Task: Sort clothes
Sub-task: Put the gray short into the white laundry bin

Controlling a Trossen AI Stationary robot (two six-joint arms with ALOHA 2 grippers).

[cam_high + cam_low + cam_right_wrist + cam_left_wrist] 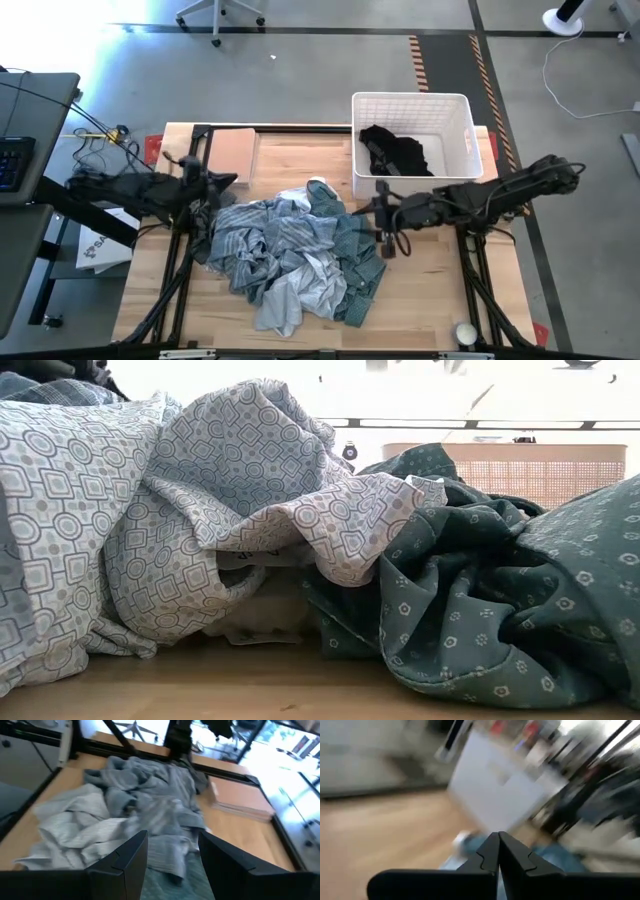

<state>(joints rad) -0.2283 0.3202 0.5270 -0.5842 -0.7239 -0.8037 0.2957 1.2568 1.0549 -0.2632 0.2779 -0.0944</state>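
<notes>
A pile of clothes [290, 250] lies in the middle of the table: blue-grey striped cloth [270, 235], a dark green garment [355, 255] on its right side and white patterned cloth [285, 300] at the near side. The low view shows the white patterned garment [200, 510] resting against the dark green one [480, 600]. A black garment [395, 150] lies in the white basket [455, 110]. My left gripper [228, 182] is shut and empty at the pile's far left, and my left wrist view shows its closed tips [498, 845]. My right gripper [383, 225] is open over the pile's right edge; my right wrist view shows its spread fingers [172, 850] above the cloth.
The white slatted basket stands at the far right of the table, and it also shows behind the clothes in the low view [540, 465]. A flat brown board [232, 155] lies at the far left. Bare wood [420, 300] shows at the near right of the pile.
</notes>
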